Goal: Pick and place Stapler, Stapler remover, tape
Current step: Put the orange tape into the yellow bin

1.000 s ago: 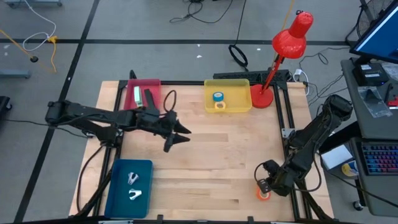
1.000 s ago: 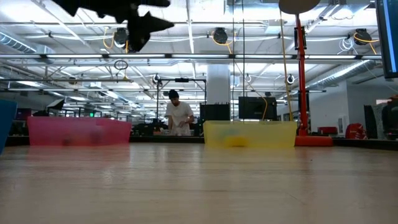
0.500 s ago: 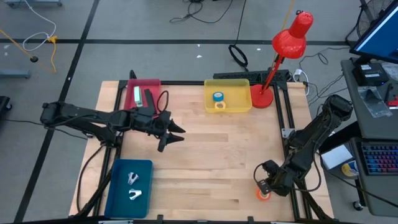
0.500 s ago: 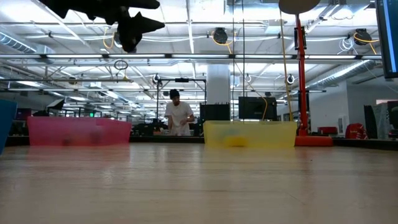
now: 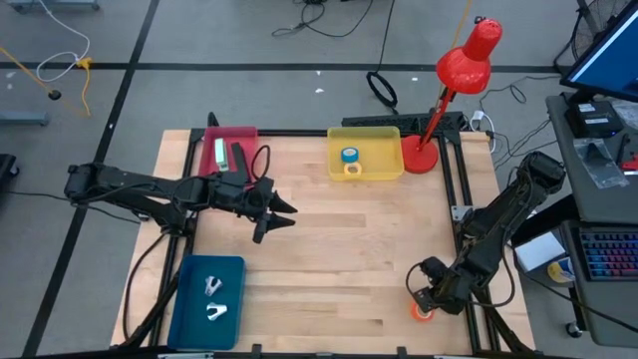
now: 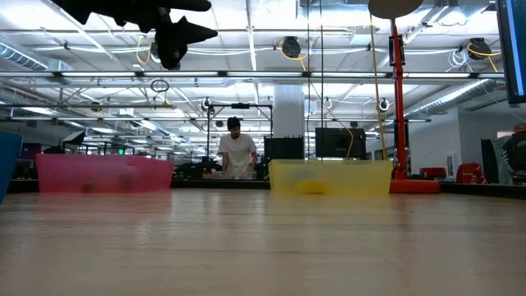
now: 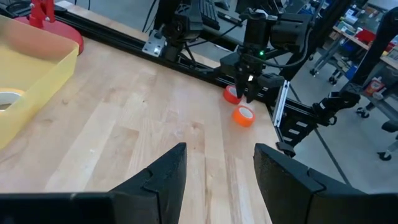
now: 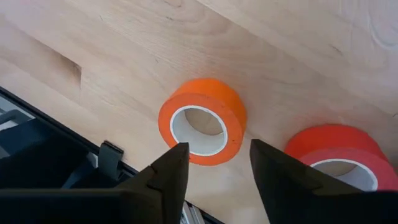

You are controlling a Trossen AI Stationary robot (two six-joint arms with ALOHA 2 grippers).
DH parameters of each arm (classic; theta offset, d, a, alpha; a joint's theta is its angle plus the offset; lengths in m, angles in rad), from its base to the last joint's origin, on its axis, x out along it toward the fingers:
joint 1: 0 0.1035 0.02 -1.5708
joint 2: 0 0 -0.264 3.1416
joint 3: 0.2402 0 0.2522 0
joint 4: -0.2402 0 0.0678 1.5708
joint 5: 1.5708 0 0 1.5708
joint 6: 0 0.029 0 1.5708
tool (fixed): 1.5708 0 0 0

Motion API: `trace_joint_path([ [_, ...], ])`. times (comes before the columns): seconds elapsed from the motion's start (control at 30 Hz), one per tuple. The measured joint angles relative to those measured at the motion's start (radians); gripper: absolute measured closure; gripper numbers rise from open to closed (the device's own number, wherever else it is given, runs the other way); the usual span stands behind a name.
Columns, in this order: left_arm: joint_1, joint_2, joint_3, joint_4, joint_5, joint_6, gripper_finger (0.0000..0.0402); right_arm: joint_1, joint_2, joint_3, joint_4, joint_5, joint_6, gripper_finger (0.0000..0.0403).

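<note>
The orange tape roll (image 8: 203, 120) lies flat on the tabletop (image 5: 339, 249) at its near right corner, close to the black frame rail along the right edge, with a red tape roll (image 8: 333, 155) just beside it; both also show in the left wrist view, orange (image 7: 244, 116) and red (image 7: 231, 94). The right gripper (image 5: 424, 297) hangs directly over the orange roll, its two dark fingers (image 8: 163, 176) parted with a gap between them and nothing in them, the roll lying free on the wood below.

At the far edge, right of the middle, a yellow tray (image 5: 339, 172) holds a blue tape roll (image 5: 350, 156) and a pale yellow tape roll (image 5: 351, 169). A red desk lamp (image 5: 454, 75) stands on its round base just right of that tray. At the far left corner a pink tray (image 5: 248, 134) holds a light green object and a dark one, which cannot be made out further. At the near left corner a blue tray (image 5: 189, 299) holds two small pale metal pieces.

The left gripper (image 5: 284, 212) hovers above the left half of the tabletop, near the pink tray, its fingers (image 7: 163, 177) spread apart and empty.

In the low view, a person (image 6: 237, 153) stands in the room beyond the table.
</note>
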Motion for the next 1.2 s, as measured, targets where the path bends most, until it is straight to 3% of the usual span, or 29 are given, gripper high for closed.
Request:
trace_joint_path([
  [0.17, 0.0, 0.0, 0.0, 0.0, 0.0, 0.0, 0.0215, 0.0, 0.0, -0.029, 0.04, 0.0, -0.013, 0.0229],
  [0.5, 0.0, 0.0, 0.0, 0.0, 0.0, 0.001, 0.0215, 0.0, -0.006, -0.211, 0.369, -0.004, 0.03, 0.0232],
  [0.97, 0.0, 0.0, 0.001, -0.002, -0.05, 0.008, 0.0215, -0.006, -0.008, -0.243, 0.362, -0.029, 0.039, 0.0232],
  [1.2, 0.0, 0.0, 0.001, -0.002, -0.054, 0.008, 0.0215, -0.008, -0.096, -0.248, 0.382, -0.003, 0.081, 0.0232],
])
